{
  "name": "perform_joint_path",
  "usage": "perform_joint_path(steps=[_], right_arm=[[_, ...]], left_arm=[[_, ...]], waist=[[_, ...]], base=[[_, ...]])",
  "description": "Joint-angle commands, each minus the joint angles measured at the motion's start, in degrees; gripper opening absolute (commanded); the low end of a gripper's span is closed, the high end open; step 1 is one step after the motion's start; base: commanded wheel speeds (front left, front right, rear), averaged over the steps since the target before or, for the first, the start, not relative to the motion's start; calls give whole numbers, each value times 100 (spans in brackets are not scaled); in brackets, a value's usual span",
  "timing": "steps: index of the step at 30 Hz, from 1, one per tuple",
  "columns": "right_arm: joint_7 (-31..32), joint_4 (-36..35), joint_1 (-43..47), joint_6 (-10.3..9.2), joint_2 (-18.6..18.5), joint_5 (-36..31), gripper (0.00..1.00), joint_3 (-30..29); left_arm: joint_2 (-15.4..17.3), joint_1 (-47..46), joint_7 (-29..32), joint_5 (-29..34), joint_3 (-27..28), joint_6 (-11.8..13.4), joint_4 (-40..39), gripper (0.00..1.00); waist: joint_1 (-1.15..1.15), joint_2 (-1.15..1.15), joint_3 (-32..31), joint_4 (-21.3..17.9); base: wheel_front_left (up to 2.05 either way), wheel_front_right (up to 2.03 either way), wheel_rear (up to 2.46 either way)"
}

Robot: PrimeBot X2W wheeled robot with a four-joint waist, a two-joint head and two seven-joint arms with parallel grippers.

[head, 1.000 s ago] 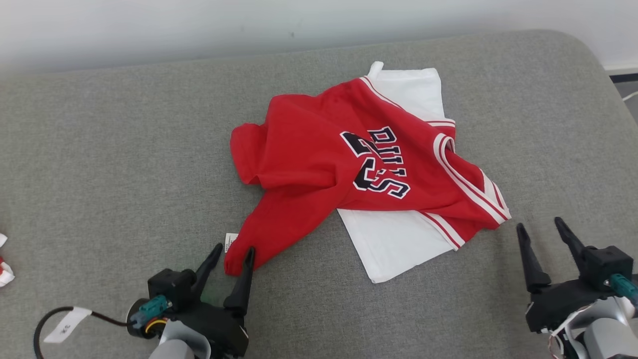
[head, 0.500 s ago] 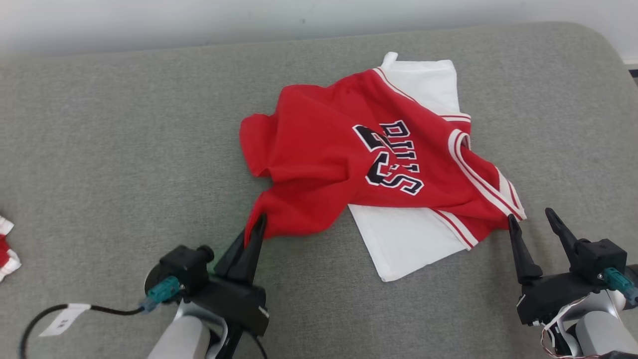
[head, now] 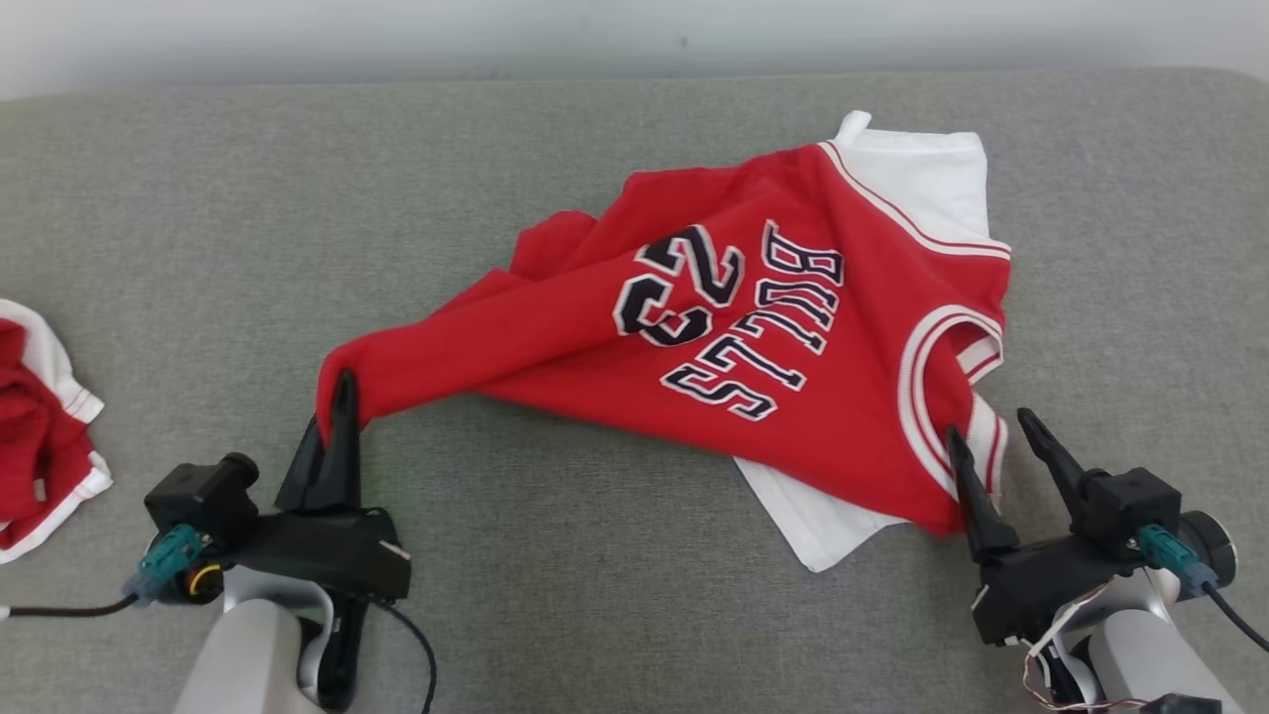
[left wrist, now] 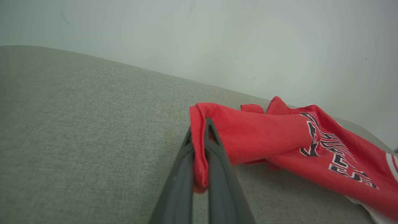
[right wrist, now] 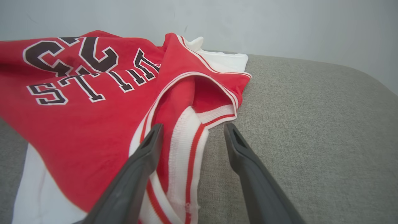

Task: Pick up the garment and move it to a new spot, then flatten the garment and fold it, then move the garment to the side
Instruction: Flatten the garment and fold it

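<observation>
Red jersey (head: 555, 337) corner pinched in closed left gripper (head: 342, 382); right wrist view reveals right gripper (right wrist: 193, 126) gaping astride its edge.

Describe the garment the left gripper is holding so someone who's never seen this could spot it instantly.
On the grey padded surface, just right of centre, lies a red jersey, one corner pinched in the left gripper. Unlike the plain white garment beneath it and the crumpled red-and-white piece at the left edge, it bears black BULLS and 23 lettering.
</observation>
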Motion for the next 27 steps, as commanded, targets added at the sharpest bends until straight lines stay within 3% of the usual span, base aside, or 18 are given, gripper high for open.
perform_joint_path(steps=[1, 2, 4, 5, 8, 12, 17, 27], right_arm=[[-1, 4, -34, 0, 13, 42, 100, 19], [-1, -6, -53, 0, 23, 54, 100, 55], [-1, -34, -55, 0, 26, 88, 100, 111], [-1, -44, -34, 0, 22, 95, 100, 136], [-1, -46, 47, 0, -10, 148, 100, 187], [-1, -87, 148, 0, 17, 180, 100, 216], [-1, -299, 258, 0, 23, 213, 100, 617], [-1, -404, 489, 0, -259, 585, 100, 2157]], left_arm=[[10, -145, -8, 139, 58, -37, 125, 13], [10, -160, -8, 145, 168, -49, 327, 18], [14, -189, -8, 242, 340, -75, 592, 79], [13, -194, -8, 223, 448, -78, 697, 100], [5, -185, -8, 254, 817, 67, 751, 100], [3, 64, -8, 429, 1134, 367, 262, 100], [11, 541, -8, 478, 805, 341, -91, 100], [6, 1314, -7, 112, 4, 466, -412, 100]], waist=[[-1, 0, 32, -53], [-1, 0, 45, -81], [-1, 0, 59, -127], [-1, 0, 61, -145], [-1, 0, 48, -180], [-1, 0, -37, -174], [-1, 0, -220, -95], [-1, 0, -488, 234]], base=[[0, 0, 0], [0, 0, 0], [0, 0, 0], [0, 0, 0], [0, 0, 0], [0, 0, 0], [0, 0, 0], [0, 0, 0]])
